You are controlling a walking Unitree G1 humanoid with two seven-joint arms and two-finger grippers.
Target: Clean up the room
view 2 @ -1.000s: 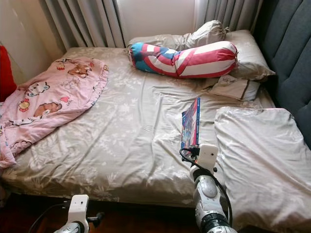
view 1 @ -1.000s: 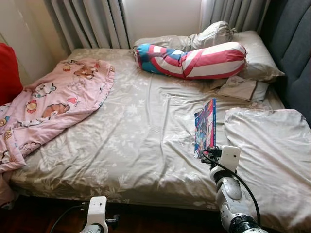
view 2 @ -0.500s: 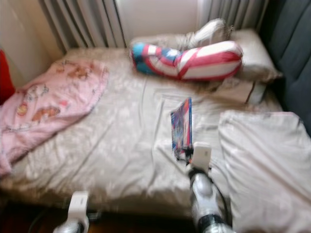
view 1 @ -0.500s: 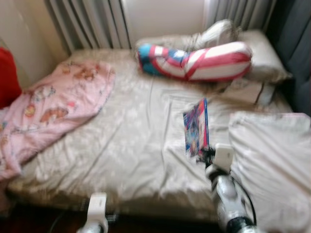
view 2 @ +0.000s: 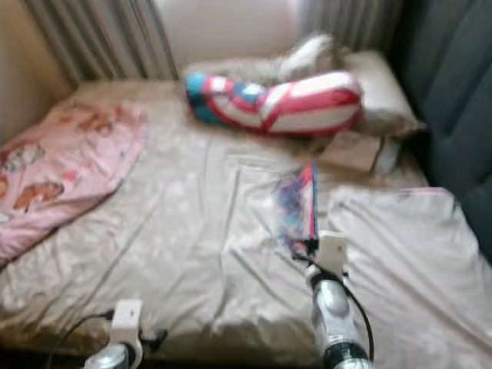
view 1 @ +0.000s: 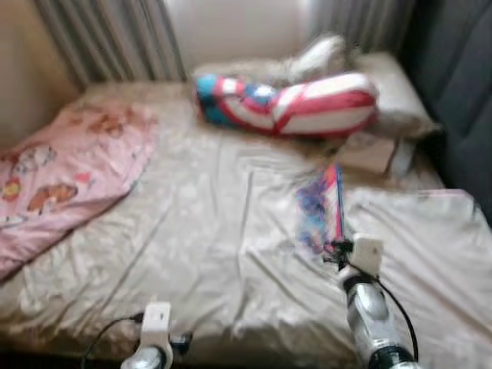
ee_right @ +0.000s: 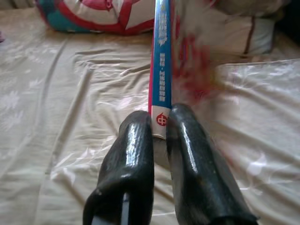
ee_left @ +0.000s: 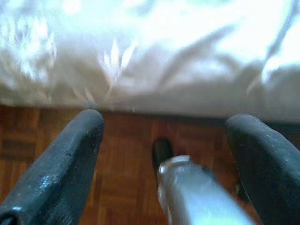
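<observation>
Right gripper (ee_right: 159, 136) clamped narrow on thin blue-spined glossy book (ee_right: 161, 70), floral beige bedsheet (view 1: 192, 231) beneath; lift straight, spine vertical; left gripper (ee_left: 164, 154) spread wide, idle

A home bedroom: bed (view 1: 200, 231) with pillows (view 1: 392, 96), curtains (view 1: 108, 38).

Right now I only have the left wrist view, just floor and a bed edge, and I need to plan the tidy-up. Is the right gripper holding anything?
Observer: Yes, the right gripper is shut on a thin book, pinching its spine end.
Operator: Is the book lying flat?
Observer: No, it stands on edge above the bed sheet.
Operator: What else lies on the bed?
Observer: A pink blanket at the robot's left, a striped bolster near the headboard.
</observation>
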